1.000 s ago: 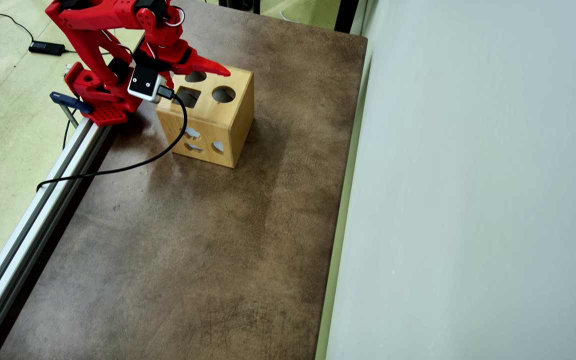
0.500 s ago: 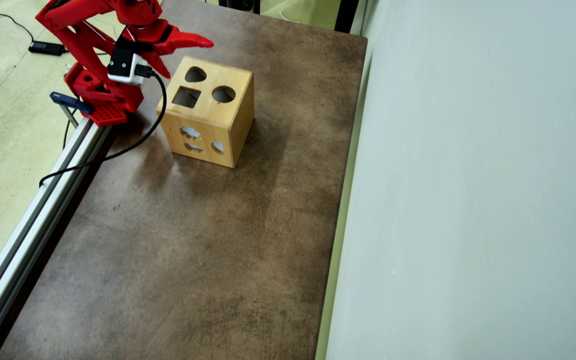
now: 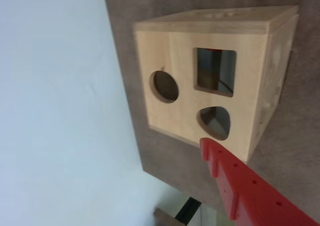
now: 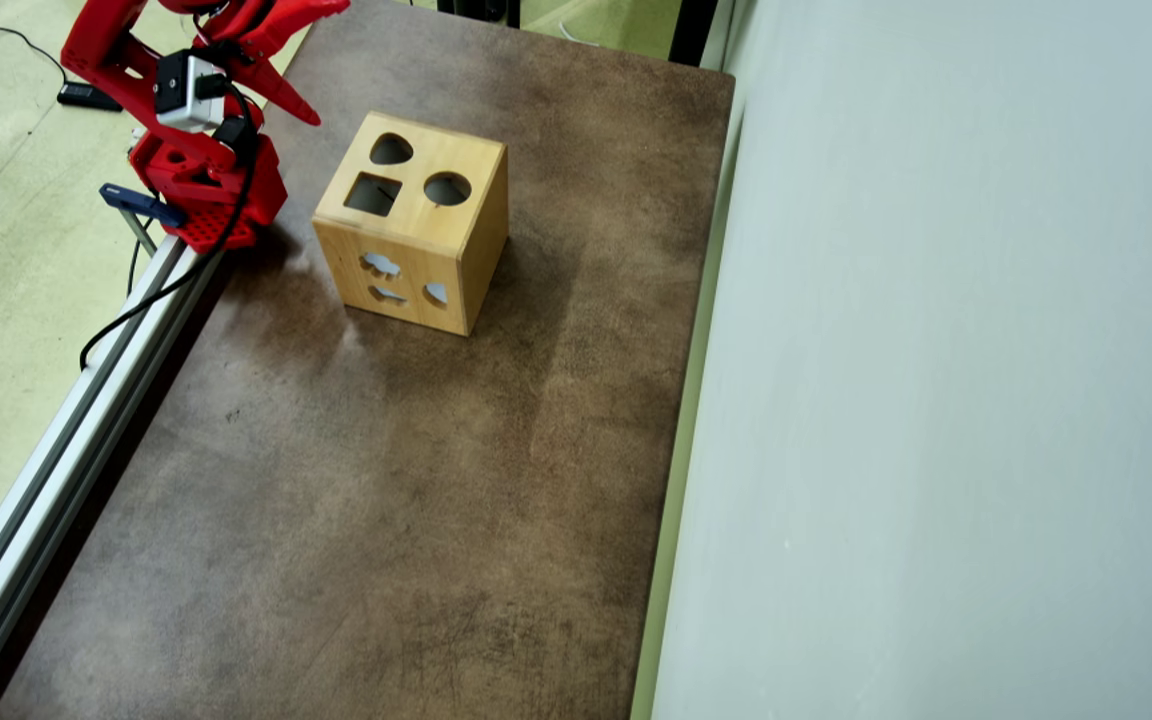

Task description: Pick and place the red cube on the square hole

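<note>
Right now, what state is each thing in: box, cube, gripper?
Wooden box: upright on the table, holes facing up.
Square hole: a sliver of red shows inside in the wrist view.
Red cube: not visible outside the box.
Gripper: open, empty, beside the box.

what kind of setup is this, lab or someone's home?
Likely a lab or workshop bench: a brown table edged by an aluminium rail, a red arm base clamped at its edge, cables on the floor, and a wooden shape-sorter box.

Brown mottled tabletop (image 4: pixel 386 500), pale grey-white wall (image 4: pixel 936 350) along its right edge in the overhead view. Aluminium rail (image 4: pixel 56 440) on left edge, light greenish floor (image 4: pixel 6 260) beyond, black cable (image 4: pixel 126 315) trailing.
</note>
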